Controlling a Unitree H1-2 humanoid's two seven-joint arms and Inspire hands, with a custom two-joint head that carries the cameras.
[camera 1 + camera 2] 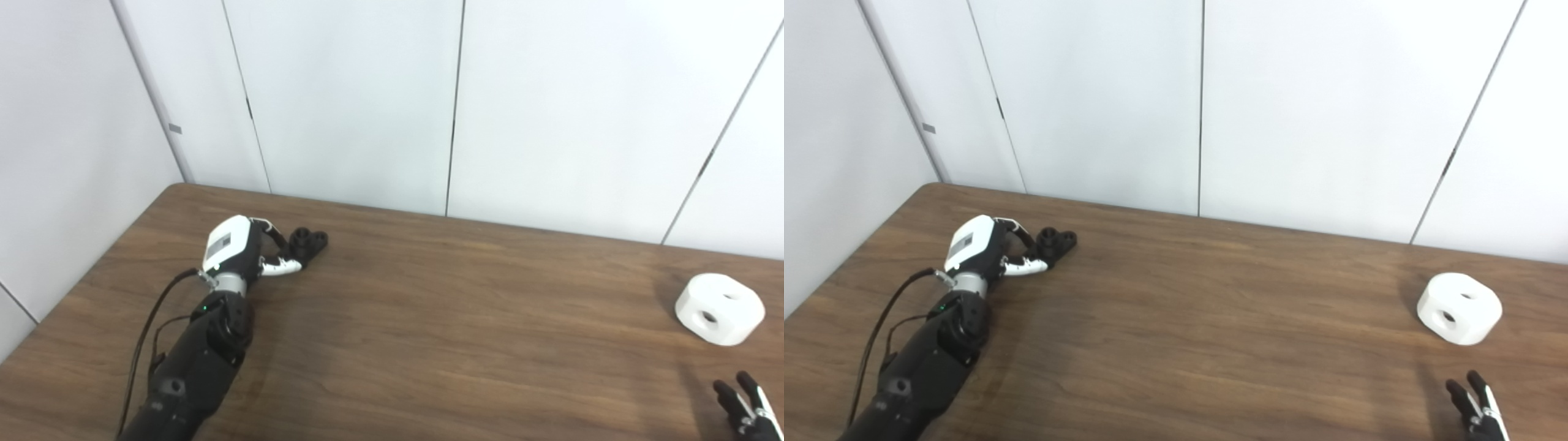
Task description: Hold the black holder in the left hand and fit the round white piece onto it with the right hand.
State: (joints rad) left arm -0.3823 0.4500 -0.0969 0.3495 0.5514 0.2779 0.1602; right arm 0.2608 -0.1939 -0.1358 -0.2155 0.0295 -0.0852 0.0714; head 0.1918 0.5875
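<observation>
Your left hand (236, 248) sits right at the black holder (308, 240), fingers curled around its near side and touching it, though you cannot tell if the grasp has closed. The holder lies between the fingertips. Your right hand (747, 407), fingers spread and empty, waits near the round white piece (719, 308), which lies ahead of it.

Support: dark wood-grain table (429, 343), set against white wall panels | far left: black holder (308, 241) lying on it | right edge: round white piece (720, 309), two holes visible, well apart from holder
</observation>
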